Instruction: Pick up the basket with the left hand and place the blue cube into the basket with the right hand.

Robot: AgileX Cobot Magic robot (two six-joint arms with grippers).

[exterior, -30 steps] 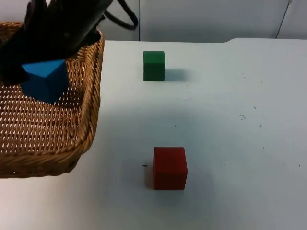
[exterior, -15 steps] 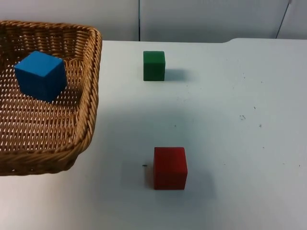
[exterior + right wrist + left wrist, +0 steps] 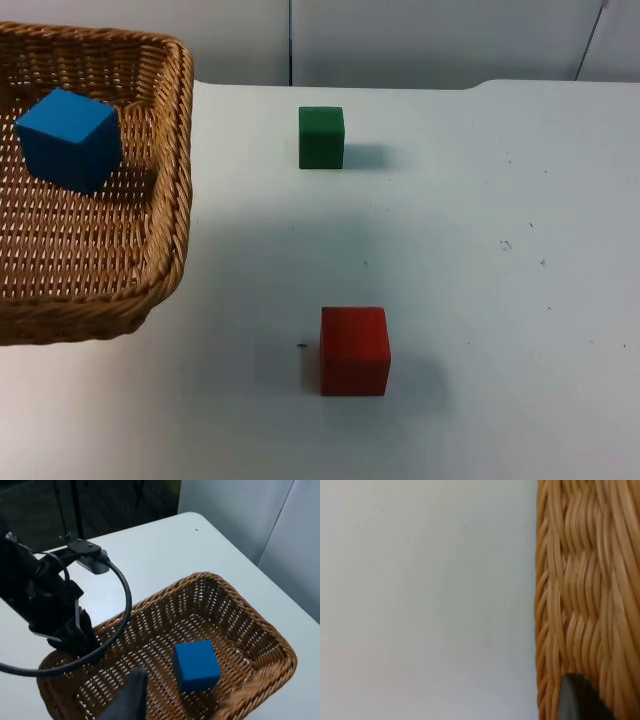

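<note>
One basket (image 3: pixel 170 200); three cubes (blue (image 3: pixel 68 138), green (image 3: pixel 321 137), red (image 3: pixel 354 350)).

No legible txt, no labels, no brands, no nos. or signs anywhere

The left arm (image 3: pixel 42 597) is matte black all over, built of blocky, rounded segments, and the left gripper (image 3: pixel 75 639) at its end is the same black. The left fingertip (image 3: pixel 577 700) is black with a paler grey edge. The right gripper's fingertip (image 3: pixel 129 696) looks dark grey, tapered and blunt-ended.
</note>
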